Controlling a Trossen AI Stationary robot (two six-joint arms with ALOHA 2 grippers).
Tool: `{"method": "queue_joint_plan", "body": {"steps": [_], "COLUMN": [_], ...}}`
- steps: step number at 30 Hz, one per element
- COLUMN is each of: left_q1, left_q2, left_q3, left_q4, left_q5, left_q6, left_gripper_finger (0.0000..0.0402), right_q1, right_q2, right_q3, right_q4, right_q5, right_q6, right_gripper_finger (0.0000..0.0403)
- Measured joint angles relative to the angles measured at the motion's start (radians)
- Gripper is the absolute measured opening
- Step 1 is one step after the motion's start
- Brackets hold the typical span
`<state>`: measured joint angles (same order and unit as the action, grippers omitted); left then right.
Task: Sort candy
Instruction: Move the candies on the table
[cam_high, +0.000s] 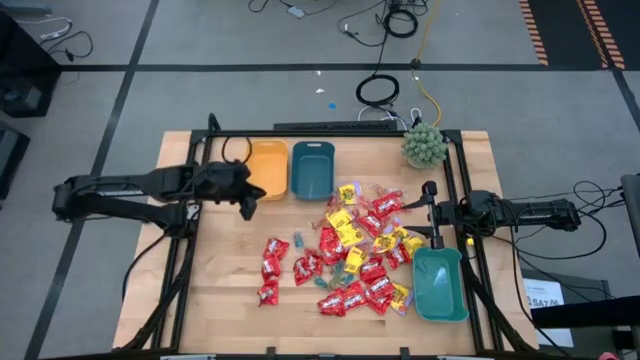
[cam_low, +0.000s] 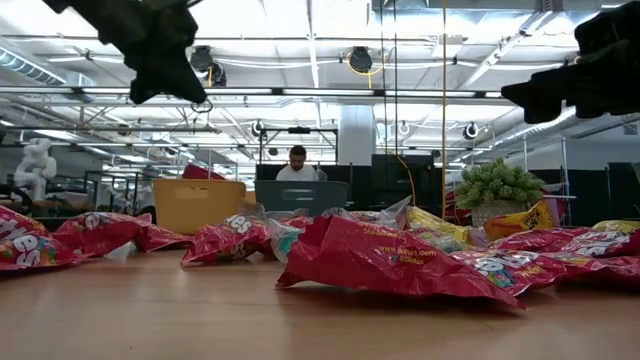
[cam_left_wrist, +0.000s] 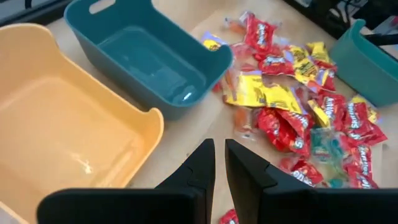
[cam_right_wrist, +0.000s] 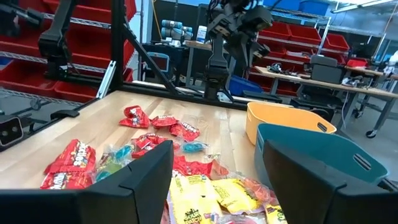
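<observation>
Fingers of the left gripper (cam_left_wrist: 219, 177) nearly pressed together, empty, above the orange bin (cam_high: 266, 167); right gripper (cam_right_wrist: 217, 180) spread, empty. Candy (cam_high: 355, 250) lies at five o'clock. Likely between picks; next needs reaching, spreading.

Red, yellow candy (cam_high: 355, 255); orange bin (cam_high: 266, 168); teal bins (cam_high: 312, 168).

Wooden table (cam_high: 225, 290) carries an orange bin (cam_high: 267, 168) beside a teal bin (cam_high: 312, 168) at the far edge. Candy (cam_high: 350, 250) lies scattered mid-table. Second teal bin (cam_high: 440, 285) and green plant (cam_high: 425, 146) on the right.
</observation>
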<state>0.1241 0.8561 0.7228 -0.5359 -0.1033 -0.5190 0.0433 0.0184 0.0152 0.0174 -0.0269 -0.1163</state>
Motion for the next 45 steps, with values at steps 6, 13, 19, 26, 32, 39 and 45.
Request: {"method": "queue_joint_plan", "body": {"steps": [6,13,19,26,32,39,45], "left_q1": [-0.022,-0.022,-0.022,-0.021,-0.021,-0.021,-0.021], "left_q2": [-0.013,-0.013,-0.013,-0.012,-0.012,-0.012,-0.012], "left_q3": [0.000,0.000,0.000,0.000,0.000,0.000,-0.001], "left_q4": [0.007,0.007,0.006,0.006,0.006,0.005,0.004], "left_q5": [-0.035,-0.079,-0.098,-0.101,-0.103,-0.103,-0.103], "left_q6": [0.001,0.001,0.001,0.001,0.001,0.002,0.005], "left_gripper_finger": [0.0048,0.0048,0.0048,0.0048,0.0048,0.0048,0.0048], "right_q1": [0.000,0.001,0.001,0.001,0.001,0.001,0.000], "right_q2": [0.000,0.000,0.000,0.000,0.000,0.006,0.026], "right_q3": [0.000,0.000,0.000,0.000,0.000,0.000,0.002], "right_q4": [0.020,0.024,0.024,0.024,0.012,0.006,0.111], "right_q5": [0.000,-0.005,-0.002,-0.001,0.009,0.074,0.316], "right_q6": [0.058,0.327,0.646,0.808,0.812,0.834,0.780], "right_gripper_finger": [0.0242,0.0242,0.0242,0.0242,0.0242,0.0242,0.0242]}}
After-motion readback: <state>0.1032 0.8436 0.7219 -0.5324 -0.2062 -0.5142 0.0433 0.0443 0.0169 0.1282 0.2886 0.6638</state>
